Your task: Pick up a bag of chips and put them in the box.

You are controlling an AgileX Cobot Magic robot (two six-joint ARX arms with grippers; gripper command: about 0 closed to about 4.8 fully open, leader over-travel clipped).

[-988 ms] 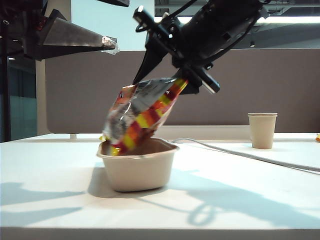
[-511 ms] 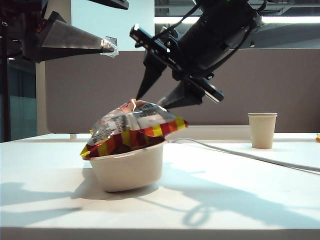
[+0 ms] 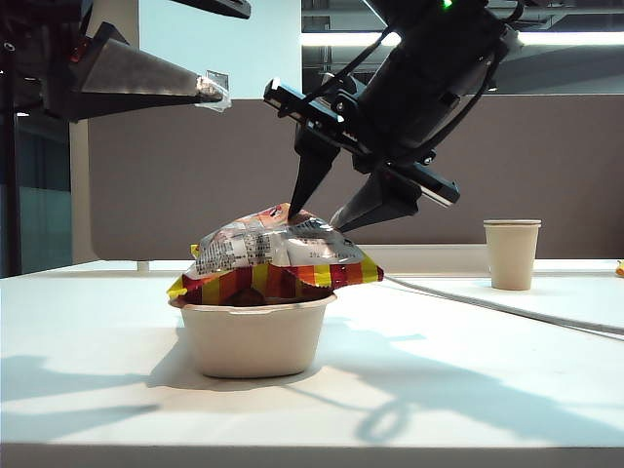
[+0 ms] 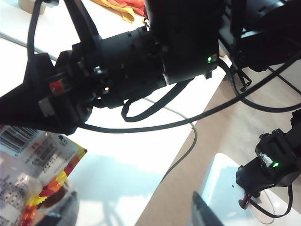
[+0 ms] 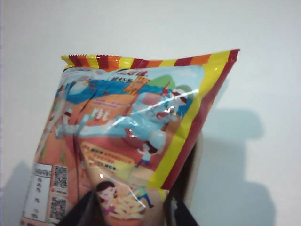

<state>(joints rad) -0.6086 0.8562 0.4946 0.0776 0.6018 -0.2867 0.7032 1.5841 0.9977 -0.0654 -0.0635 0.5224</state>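
The bag of chips, a crinkly foil snack bag with a silver-white printed panel and red, orange and yellow striped edges, lies across the mouth of the box, a beige rounded-rectangular pulp-fibre tub with a flared rim that stands on the white bench. The bag's long axis runs roughly level, side to side in the exterior view, and both ends overhang the rim, so it rests on top more than down inside.

At far left in that view the left end effector hangs high, well apart from bag and box; its jaws cannot be read in the exterior view, but they seem to stand wide apart, holding nothing. Towards the middle, the right end effector points down onto the bag from above and to the right, its two dark fingers spread with their tips at the bag's upper surface; in the right wrist view the fingertips flank the bag's near end. Whether they pinch the foil cannot be told. The bag lies directly below the right arm, plainly the nearer. At far right a tall narrow beige paper cup stands apart.
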